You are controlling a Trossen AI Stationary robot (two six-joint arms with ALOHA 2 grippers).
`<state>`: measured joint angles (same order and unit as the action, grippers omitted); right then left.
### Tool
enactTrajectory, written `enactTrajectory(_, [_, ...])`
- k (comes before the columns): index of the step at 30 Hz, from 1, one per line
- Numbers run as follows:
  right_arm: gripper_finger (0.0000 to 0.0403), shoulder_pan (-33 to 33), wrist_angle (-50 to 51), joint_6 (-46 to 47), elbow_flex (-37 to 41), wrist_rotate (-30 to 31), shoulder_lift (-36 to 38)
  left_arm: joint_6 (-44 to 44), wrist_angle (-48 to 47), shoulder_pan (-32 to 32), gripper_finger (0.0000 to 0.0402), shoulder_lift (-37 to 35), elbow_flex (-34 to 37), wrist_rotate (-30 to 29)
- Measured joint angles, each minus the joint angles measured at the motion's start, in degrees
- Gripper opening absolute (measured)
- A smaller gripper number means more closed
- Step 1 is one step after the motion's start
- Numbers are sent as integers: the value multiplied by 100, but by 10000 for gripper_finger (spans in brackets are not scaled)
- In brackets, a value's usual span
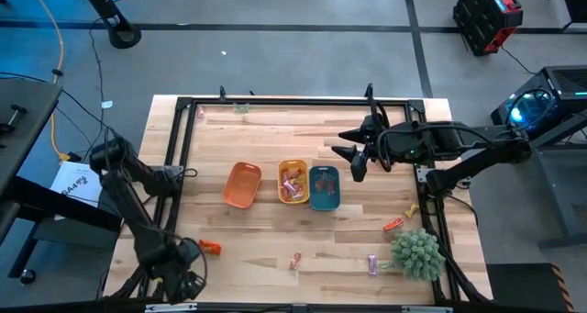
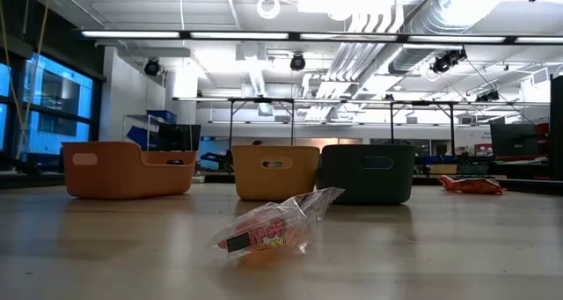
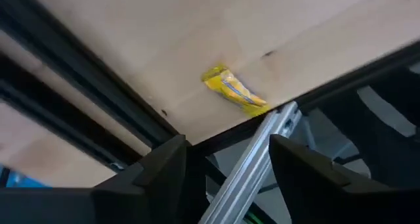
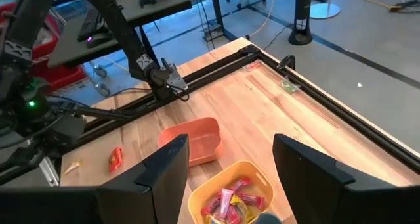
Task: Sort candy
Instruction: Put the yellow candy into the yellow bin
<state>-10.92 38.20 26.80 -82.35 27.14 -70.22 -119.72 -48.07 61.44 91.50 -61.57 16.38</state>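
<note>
Left gripper (image 3: pixel 226 161) unclenched over a yellow candy (image 3: pixel 235 92) at the table's near-left edge; right gripper (image 4: pixel 230 161) likewise unclenched by the teal tray (image 4: pixel 197 198). Best lowered squarely, straddling the wrapper before pinching.

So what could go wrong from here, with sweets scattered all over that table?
The yellow candy lies right at the table's edge beside the black frame rail; the open left gripper hangs near it, and a nudge might push it off. A pink candy sits close to the green plant ball, so the spikes could get in a gripper's way. The right gripper, open and empty, hovers by the teal tray and might bump it when lowering.
</note>
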Motion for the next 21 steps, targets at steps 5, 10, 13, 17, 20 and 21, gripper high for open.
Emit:
enactTrajectory(5, [215, 0, 12, -30, 0, -26, -2, -74, -1, -5, 200, 384, -21, 486])
enactTrajectory(10, [215, -2, 37, -28, 0, -70, -2, -26, -7, -266, 199, 514, -8, 614])
enactTrajectory(13, [215, 0, 90, -29, 0, -70, -5, 357, 413, -521, 199, 591, 6, 132])
enactTrajectory(17, [215, 4, 171, -29, -2, -66, -35, 1057, 518, -833, 199, 531, -81, 28])
enactTrajectory(20, [215, 4, 228, -29, -2, -66, -50, 1043, 331, -819, 199, 527, -23, 271])
enactTrajectory(21, [215, 2, 235, -28, -2, -74, -50, 956, 464, -772, 199, 530, -46, 368])
